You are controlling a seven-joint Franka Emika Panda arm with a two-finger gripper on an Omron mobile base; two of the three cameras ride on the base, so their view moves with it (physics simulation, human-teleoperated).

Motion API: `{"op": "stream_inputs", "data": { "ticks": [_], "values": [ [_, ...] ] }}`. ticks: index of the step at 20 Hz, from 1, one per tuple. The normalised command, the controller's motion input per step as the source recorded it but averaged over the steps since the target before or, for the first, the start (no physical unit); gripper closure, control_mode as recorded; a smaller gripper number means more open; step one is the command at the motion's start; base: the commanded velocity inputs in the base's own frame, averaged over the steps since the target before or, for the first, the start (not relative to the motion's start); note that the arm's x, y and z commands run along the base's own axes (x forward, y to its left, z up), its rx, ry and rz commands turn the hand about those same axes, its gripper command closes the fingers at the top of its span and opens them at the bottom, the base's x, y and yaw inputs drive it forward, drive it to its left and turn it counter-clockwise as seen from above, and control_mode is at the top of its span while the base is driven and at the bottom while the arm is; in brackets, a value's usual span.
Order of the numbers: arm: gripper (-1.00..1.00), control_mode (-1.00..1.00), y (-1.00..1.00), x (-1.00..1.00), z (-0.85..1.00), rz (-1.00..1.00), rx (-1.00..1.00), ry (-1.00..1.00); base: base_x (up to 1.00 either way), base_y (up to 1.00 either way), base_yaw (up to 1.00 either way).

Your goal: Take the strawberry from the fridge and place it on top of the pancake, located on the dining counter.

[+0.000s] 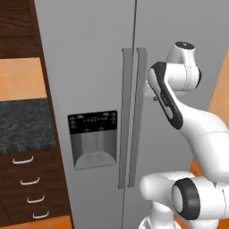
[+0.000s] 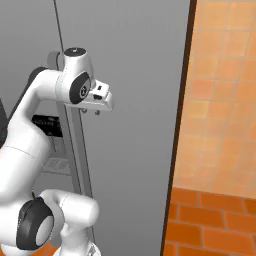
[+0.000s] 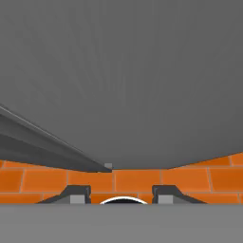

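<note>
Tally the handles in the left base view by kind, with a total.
Long vertical handles on the fridge: 2, left one, right one
Curved drawer pulls on the dark wood cabinet: 4, top one
Total: 6

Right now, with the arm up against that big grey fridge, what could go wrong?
The fridge doors are both closed, so the strawberry cannot be reached yet. The gripper sits open beside the right door's handle, seemingly not around it; a pull might slip off. The bent arm crowds the door and could block its swing.
</note>
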Motion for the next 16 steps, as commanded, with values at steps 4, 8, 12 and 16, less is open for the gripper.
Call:
{"op": "stream_inputs", "data": {
  "ticks": [4,8,12,16],
  "values": [
    [-1.00,1.00,0.00,-0.19,0.00,0.00,0.00,-0.07,-0.18,-0.01,0.00],
    [-1.00,1.00,0.00,0.00,0.00,0.00,0.00,0.00,-0.78,0.43,-0.20],
    [-1.00,1.00,0.00,0.00,0.00,0.00,0.00,0.00,-0.21,0.95,-0.31],
    [-1.00,1.00,0.00,0.00,0.00,0.00,0.00,0.00,0.16,0.70,-0.33]
  ]
}}
